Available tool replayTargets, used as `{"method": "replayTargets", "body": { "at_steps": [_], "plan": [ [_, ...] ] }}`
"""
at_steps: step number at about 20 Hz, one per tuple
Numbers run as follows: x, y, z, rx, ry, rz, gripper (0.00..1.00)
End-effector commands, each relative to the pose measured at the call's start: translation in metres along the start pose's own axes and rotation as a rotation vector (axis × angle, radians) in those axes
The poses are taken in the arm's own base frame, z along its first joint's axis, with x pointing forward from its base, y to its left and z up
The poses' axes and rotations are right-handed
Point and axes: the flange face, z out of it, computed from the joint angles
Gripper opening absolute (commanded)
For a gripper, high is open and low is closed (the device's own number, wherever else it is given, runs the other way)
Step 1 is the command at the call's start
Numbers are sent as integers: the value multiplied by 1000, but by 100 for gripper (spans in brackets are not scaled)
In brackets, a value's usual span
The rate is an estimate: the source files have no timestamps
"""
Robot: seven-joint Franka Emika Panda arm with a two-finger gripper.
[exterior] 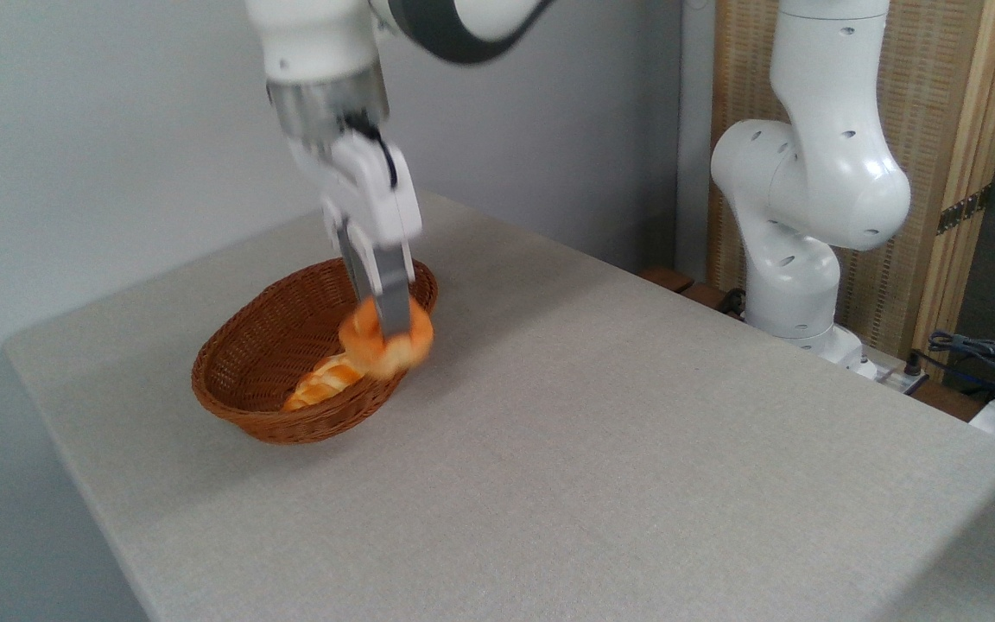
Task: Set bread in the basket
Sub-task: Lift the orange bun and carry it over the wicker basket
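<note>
The single fixed camera looks down across a grey cloth-covered table (601,449), with the basket (251,363) sitting toward its left rear part. The basket is an oval of brown woven wicker with low sides, resting flat on the table.

Above the basket's right rim hangs the claw (385,333), pointing downward from the white arm that enters from the top of the frame. Its two grey fingers (391,298) are closed in around the bread (387,341), a small round golden-orange bun with a glossy knotted crust. The claw and bun are somewhat motion-blurred, so the exact contact of each finger is hard to read, but the bun is clearly pinched between them. The bun is held at the basket's right rim, partly over the inside of the basket; whether it touches the wicker cannot be told.

Inside the basket, just below and to the left of the bun, lies a braided loaf (320,384), elongated, orange with pale stripes, resting against the basket's near wall.

Well to the right of the basket, beyond the table's far edge, stands the arm's white base (800,225), in front of a wooden-framed woven screen (955,112). Some cables (990,354) lie lower right of the base.
</note>
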Motion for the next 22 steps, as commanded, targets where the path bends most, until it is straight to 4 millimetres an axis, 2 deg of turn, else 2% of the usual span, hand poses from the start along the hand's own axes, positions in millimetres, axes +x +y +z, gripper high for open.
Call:
{"method": "replayTargets", "body": {
  "at_steps": [1,3,7,8,10,13,15,16,17,22],
  "plan": [
    [30,54,-4,-43,18,-37,40],
    [51,80,1,-50,19,-35,41],
    [95,128,27,-54,24,2,41],
    [100,131,31,-53,27,4,41],
    [114,133,46,-43,43,9,50],
    [123,144,54,-38,52,31,57],
    [126,159,65,-46,28,55,69],
    [127,165,70,-48,20,59,87],
    [128,167,77,-52,6,53,100],
    [130,169,80,-54,1,51,100]
  ]
}}
